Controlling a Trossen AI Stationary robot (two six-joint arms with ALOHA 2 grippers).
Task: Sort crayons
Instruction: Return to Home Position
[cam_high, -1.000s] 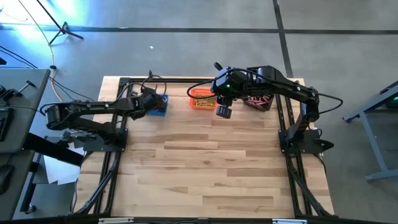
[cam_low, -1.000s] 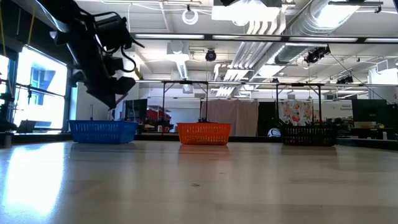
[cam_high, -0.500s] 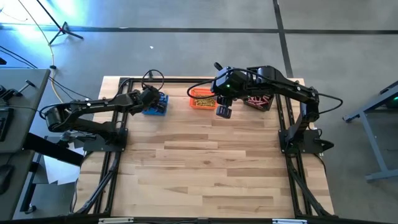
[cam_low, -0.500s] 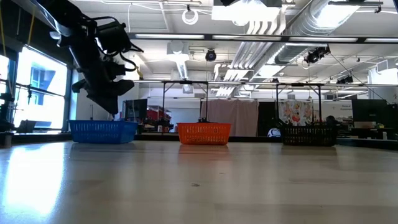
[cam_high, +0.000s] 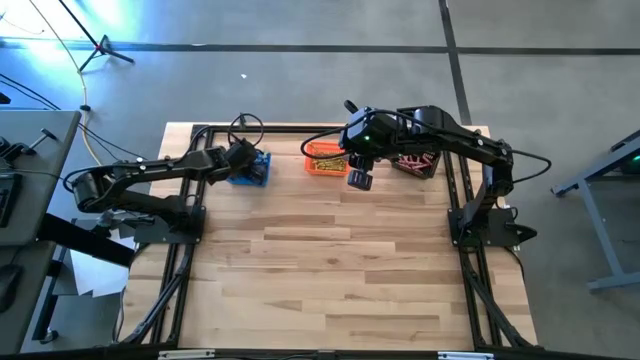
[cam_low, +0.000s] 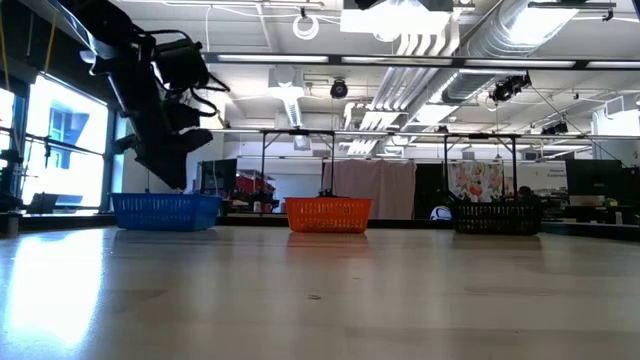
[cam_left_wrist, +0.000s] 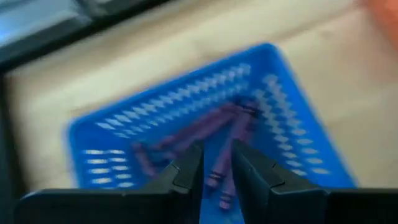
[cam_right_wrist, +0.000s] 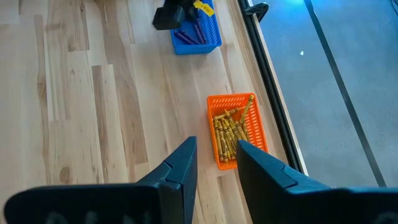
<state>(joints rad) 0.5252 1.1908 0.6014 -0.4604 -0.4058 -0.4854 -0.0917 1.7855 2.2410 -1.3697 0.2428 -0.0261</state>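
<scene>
left fingers (cam_high: 243, 157) over blue basket (cam_high: 259, 170), far edge

A light wooden plank table (cam_high: 330, 260) carries three small mesh baskets in a row along its far edge. The blue basket (cam_high: 255, 168) stands leftmost, the orange basket (cam_high: 322, 160) in the middle, and the black basket (cam_high: 415, 163) rightmost.
</scene>
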